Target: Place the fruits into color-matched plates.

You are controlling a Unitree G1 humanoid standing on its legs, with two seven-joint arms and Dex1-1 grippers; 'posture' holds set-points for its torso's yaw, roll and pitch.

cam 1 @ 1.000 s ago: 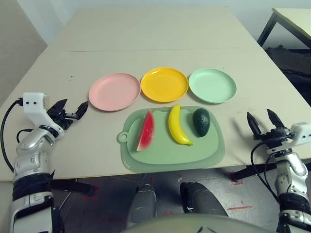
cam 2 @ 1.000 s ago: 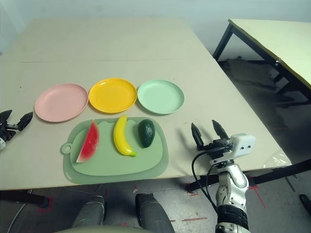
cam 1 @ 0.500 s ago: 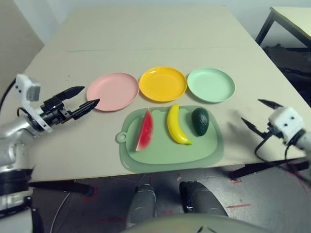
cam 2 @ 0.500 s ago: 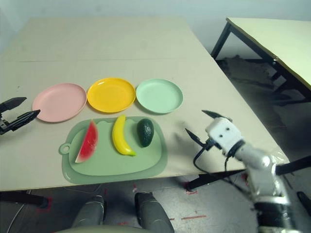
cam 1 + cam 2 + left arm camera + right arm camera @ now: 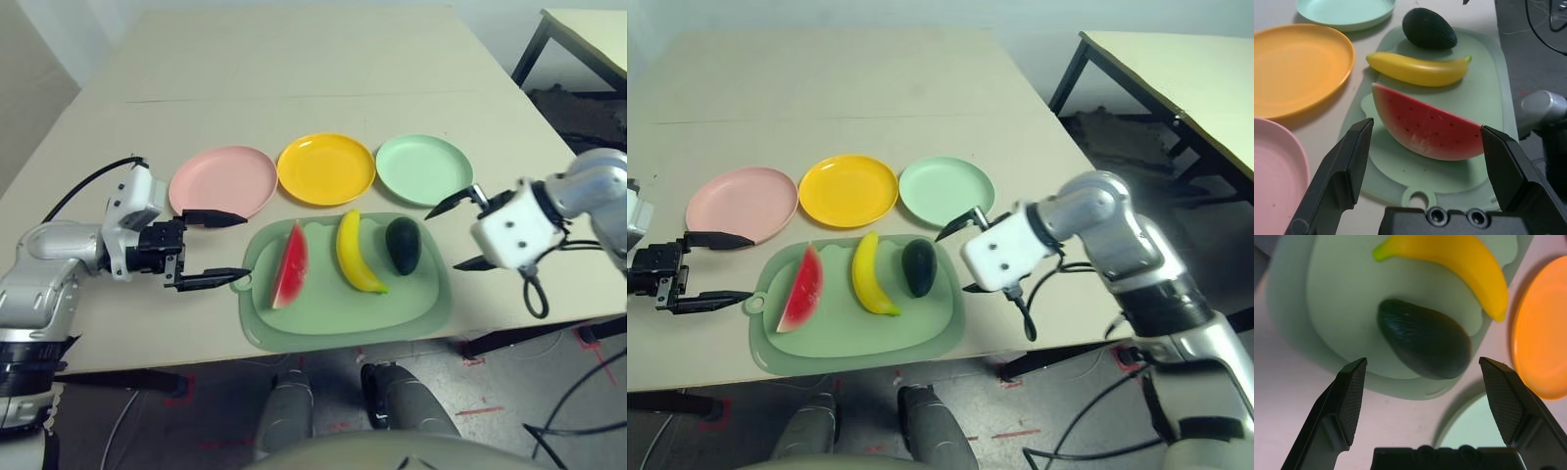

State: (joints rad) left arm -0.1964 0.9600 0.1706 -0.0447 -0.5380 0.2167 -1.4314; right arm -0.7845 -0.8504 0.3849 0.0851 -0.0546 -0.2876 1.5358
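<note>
- Left eye view: left gripper (image 5: 217, 249) swung in from the table's left edge, now just beside the mat's (image 5: 323, 318) loop tab, fingers spread wide, empty, aimed at the watermelon (image 5: 285, 265).
- Right gripper (image 5: 463, 229) likewise raised and swung inward, open and empty, hovering just beside the avocado (image 5: 403, 245).
- Banana (image 5: 353, 252) untouched between them on the mat.
- Farther back, pink plate (image 5: 223, 182), yellow plate (image 5: 326, 168), green plate (image 5: 424, 169) bare.
- Likely two grasps lining up; nothing sorted yet.
</note>
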